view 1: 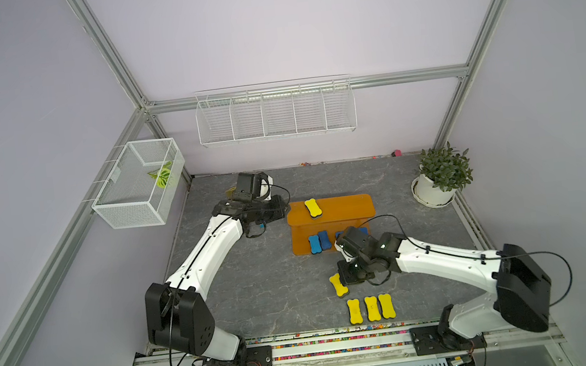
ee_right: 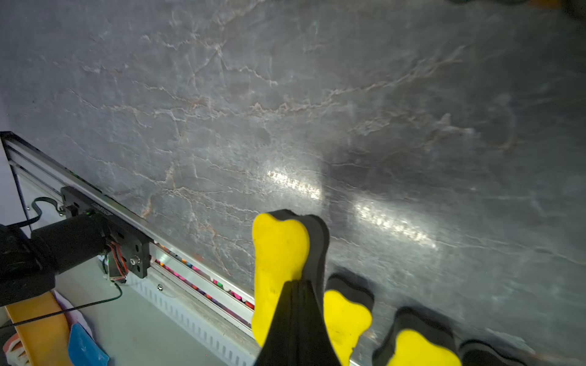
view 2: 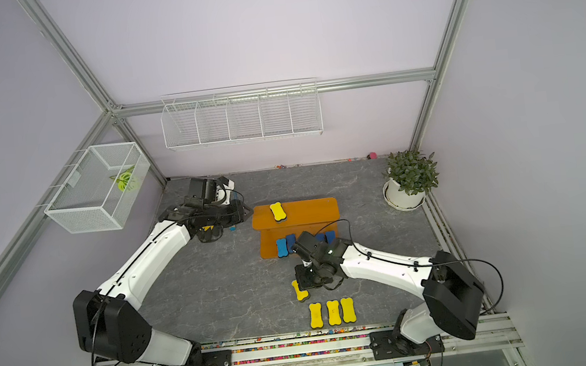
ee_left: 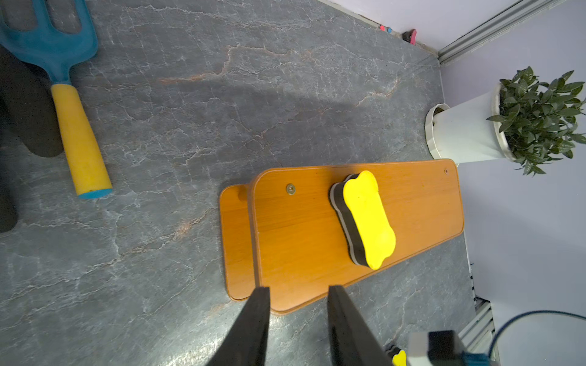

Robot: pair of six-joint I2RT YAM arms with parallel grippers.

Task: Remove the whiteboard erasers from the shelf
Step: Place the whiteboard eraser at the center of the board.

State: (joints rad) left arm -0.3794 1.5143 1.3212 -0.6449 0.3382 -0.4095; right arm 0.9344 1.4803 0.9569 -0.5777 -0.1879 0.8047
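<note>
The left gripper point(ee_left: 299, 287), slightly spread and empty, points at the shelf point(view 1: 346, 208), likely lining up on the 1 yellow eraser point(ee_left: 364, 218) lying on its top board. The right gripper point(ee_right: 297, 283), jaws pressed together, sits at a second eraser point(ee_right: 279, 253) beside a row point(view 1: 371, 308) of 3 on the table point(view 1: 258, 288). Whether it is gripped or merely touched, I cannot tell. Blue erasers point(view 1: 319, 242) lie on the lower board. Each is bone-shaped foam, dark underneath.

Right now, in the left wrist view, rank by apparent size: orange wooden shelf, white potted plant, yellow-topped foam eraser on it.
Largest: orange wooden shelf.
Then: white potted plant, farther off, so only as seen.
Smallest: yellow-topped foam eraser.
</note>
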